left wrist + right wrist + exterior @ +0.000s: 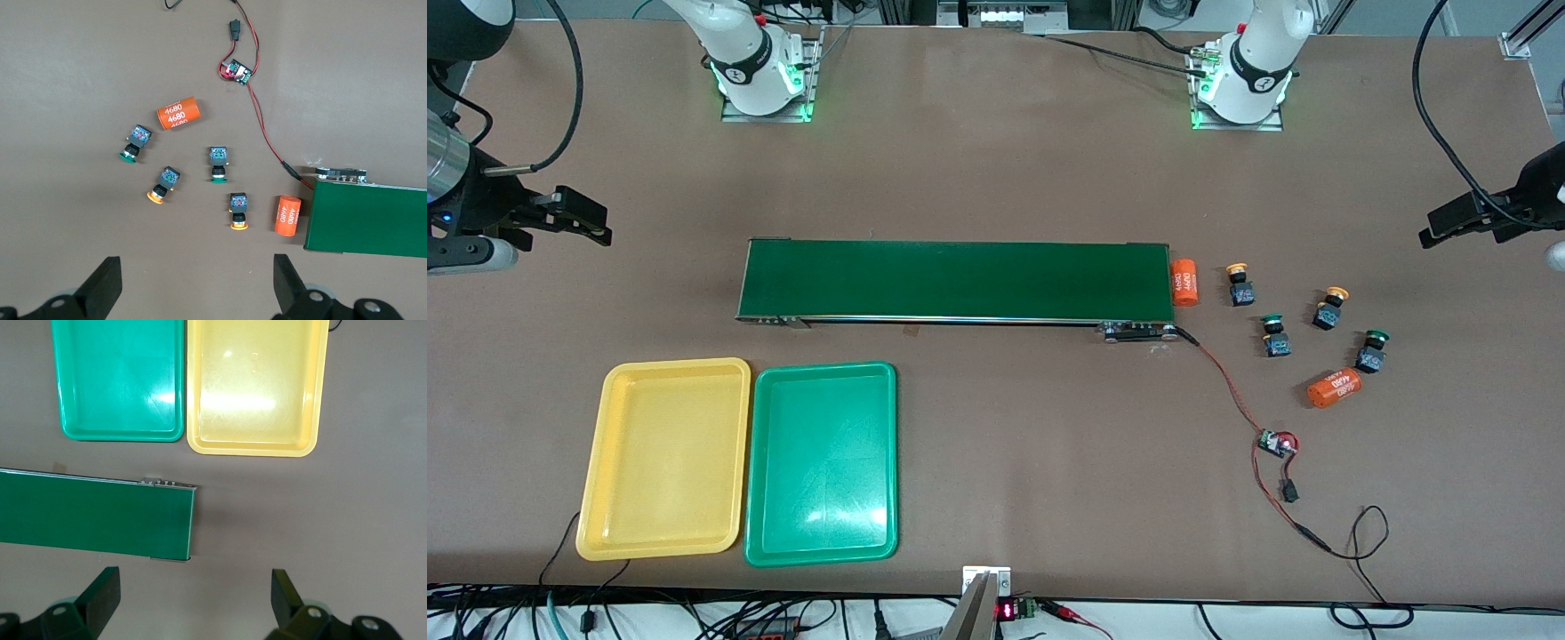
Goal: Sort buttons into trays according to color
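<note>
1. Two trays sit side by side, touching, near the front edge at the right arm's end of the table: the yellow tray (664, 459) outermost, the green tray (821, 463) next to it toward the middle. Both look bare inside.
2. Right gripper (574, 216) hangs over bare table at its own end, fingers spread wide with nothing between them. Its wrist view looks down on both trays and the belt's end.
3. Belt (957, 280), long and dark green, lies across the middle, farther from the camera than the trays.
4. Orange cylinder (1184, 282) rests right against the belt's end on the left arm's side.
5. Four buttons lie loose on the table past that: a yellow button (1239, 284) nearest the cylinder, a green button (1274, 335) closer to the camera, a second yellow button (1330, 308), then a second green button (1372, 350).
6. Another orange cylinder (1334, 388) lies just beside that last green one, nearer the camera.
7. Left gripper (1463, 218) hangs over bare table at its own end, fingers also spread, holding nothing.
</note>
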`<move>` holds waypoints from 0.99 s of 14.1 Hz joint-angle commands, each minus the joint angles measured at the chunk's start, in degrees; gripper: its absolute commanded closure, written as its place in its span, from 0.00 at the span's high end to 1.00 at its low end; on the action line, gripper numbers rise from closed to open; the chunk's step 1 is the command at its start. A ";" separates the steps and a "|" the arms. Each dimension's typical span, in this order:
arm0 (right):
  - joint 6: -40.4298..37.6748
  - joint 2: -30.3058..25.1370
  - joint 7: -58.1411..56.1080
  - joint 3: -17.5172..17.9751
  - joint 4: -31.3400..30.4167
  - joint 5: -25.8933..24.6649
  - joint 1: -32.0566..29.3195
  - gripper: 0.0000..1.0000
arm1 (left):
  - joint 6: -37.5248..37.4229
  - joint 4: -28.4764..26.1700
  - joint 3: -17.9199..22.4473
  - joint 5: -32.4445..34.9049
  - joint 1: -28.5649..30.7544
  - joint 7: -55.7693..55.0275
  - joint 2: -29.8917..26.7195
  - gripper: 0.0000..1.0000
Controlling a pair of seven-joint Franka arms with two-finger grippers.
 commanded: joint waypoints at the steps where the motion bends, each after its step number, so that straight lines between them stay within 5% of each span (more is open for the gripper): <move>1: 0.75 -0.88 -0.12 -0.01 -1.09 0.29 -0.38 1.00 | 0.05 -1.21 -0.41 1.26 0.27 1.07 -1.55 1.00; 6: 0.75 -0.62 -0.12 -0.01 -0.83 0.38 -0.46 1.00 | 2.60 -0.24 0.30 -1.64 0.53 0.81 2.13 1.00; 10: 0.92 -0.62 -0.12 -0.01 -0.83 0.38 -0.55 1.00 | 3.21 -0.33 -0.41 -2.16 -0.61 1.16 10.39 1.00; 14: 0.83 -0.62 -0.12 -0.01 -0.83 0.38 -0.47 1.00 | 11.36 -1.82 -1.20 -2.86 -2.11 0.98 20.23 1.00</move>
